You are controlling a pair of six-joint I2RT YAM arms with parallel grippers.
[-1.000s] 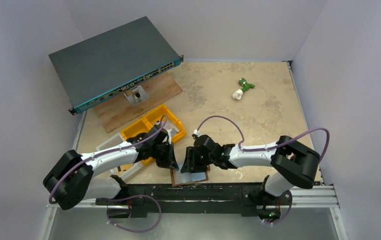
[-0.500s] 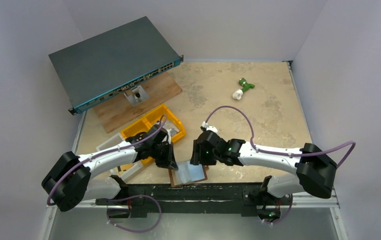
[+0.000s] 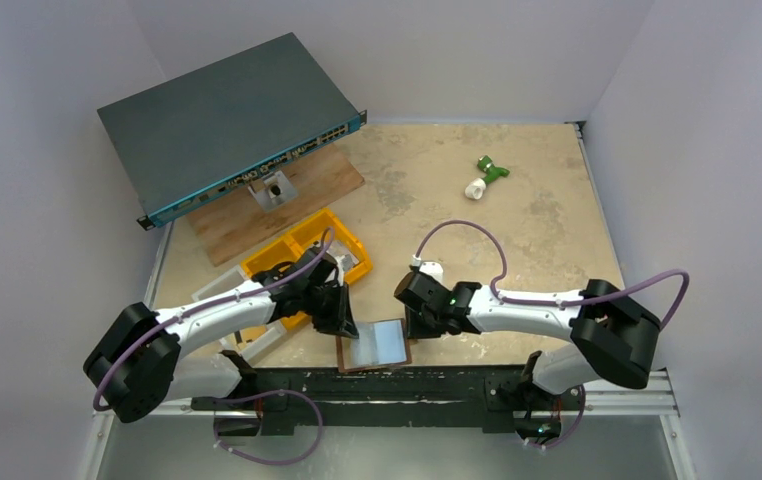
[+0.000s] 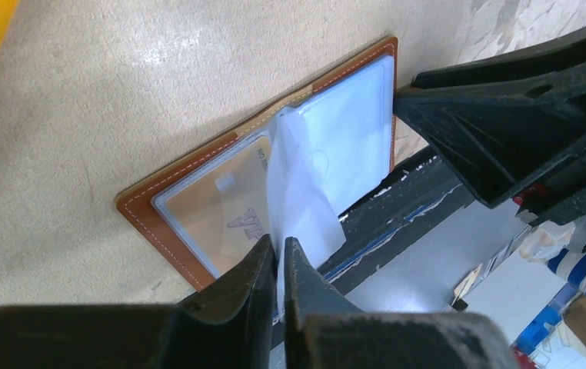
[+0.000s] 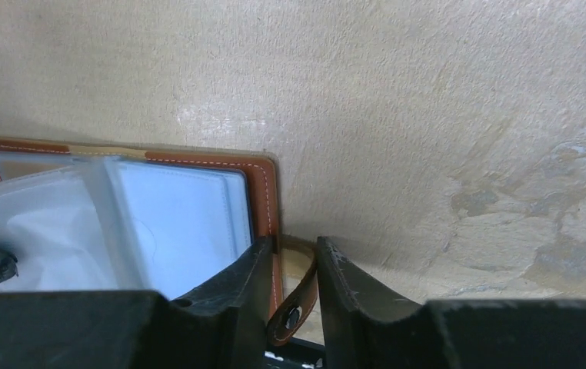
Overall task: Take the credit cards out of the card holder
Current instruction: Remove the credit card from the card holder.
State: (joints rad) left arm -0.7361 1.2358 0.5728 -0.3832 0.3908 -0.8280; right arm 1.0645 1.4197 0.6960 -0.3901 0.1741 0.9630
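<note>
Here, the card holder lies open at the near edge of the table; left gripper pinches a clear sleeve, right gripper straddles the snap tab, grip unclear

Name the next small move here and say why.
Probably close the right end effector on the snap tab. Its jaws straddle it at the edge of the card holder, while the left end effector pinches a clear sleeve. Anchoring the holder should let the sleeve lift.
</note>
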